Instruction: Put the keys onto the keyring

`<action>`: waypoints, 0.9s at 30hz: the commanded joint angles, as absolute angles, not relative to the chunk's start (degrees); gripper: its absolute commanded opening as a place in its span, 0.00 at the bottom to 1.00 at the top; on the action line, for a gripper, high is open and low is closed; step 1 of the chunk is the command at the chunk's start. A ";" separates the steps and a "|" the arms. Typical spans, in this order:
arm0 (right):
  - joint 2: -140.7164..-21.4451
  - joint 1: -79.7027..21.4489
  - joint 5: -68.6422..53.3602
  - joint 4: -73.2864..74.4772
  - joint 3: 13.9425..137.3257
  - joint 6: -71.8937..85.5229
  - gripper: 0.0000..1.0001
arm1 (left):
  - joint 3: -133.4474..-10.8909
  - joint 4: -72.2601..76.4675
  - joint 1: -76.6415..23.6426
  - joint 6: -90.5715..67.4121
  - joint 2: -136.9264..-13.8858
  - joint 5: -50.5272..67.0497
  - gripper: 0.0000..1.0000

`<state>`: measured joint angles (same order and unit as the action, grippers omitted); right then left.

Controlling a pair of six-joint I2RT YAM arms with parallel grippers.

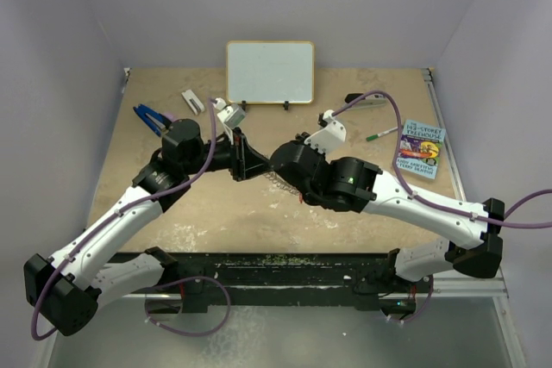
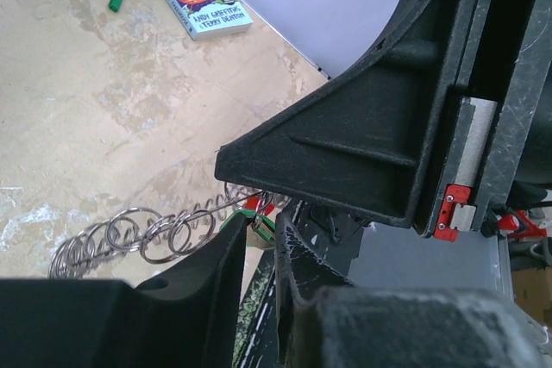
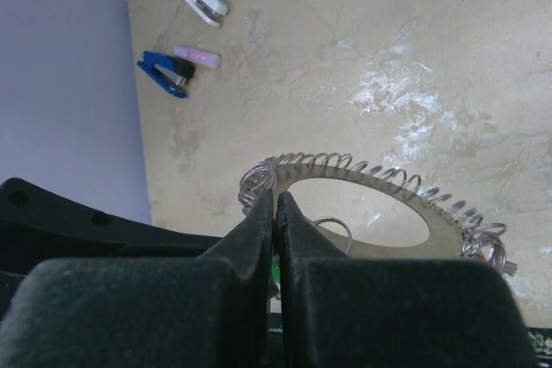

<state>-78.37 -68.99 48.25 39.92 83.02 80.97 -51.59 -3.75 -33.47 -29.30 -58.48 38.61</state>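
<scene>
Both arms meet over the middle of the table. My right gripper point(image 3: 274, 197) is shut on the near rim of the keyring point(image 3: 366, 177), a flat silver ring fringed with small wire loops, and holds it well above the table. In the left wrist view that fringe of loops point(image 2: 129, 234) runs left from my left gripper point(image 2: 265, 220). The left gripper's tips are closing on the green key point(image 2: 264, 230). The red key's head point(image 2: 253, 204) shows just beyond it, among the loops. From above, the left gripper point(image 1: 250, 164) and right gripper point(image 1: 274, 165) nearly touch.
A small whiteboard point(image 1: 269, 72) stands at the back. A blue stapler point(image 1: 148, 116) and a white stapler point(image 1: 192, 102) lie at the back left. A book point(image 1: 420, 149) and a green-capped pen point(image 1: 379, 134) lie at the right. Walls close in three sides.
</scene>
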 commanded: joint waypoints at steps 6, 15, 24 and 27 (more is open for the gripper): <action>-74.95 -69.29 48.34 35.76 83.02 79.88 0.00 | -50.98 -0.79 -33.76 -28.51 -56.89 38.73 0.09; -72.36 -69.25 45.35 33.20 79.86 78.04 0.00 | -51.65 -2.67 -33.74 -23.56 -56.52 38.45 0.04; -69.61 -69.21 38.49 26.73 76.99 73.92 0.00 | -53.15 -5.53 -33.75 -19.51 -56.08 36.48 0.04; -69.75 -69.22 37.31 26.50 77.36 73.03 0.00 | -53.57 -5.16 -33.74 -19.67 -55.99 36.52 0.04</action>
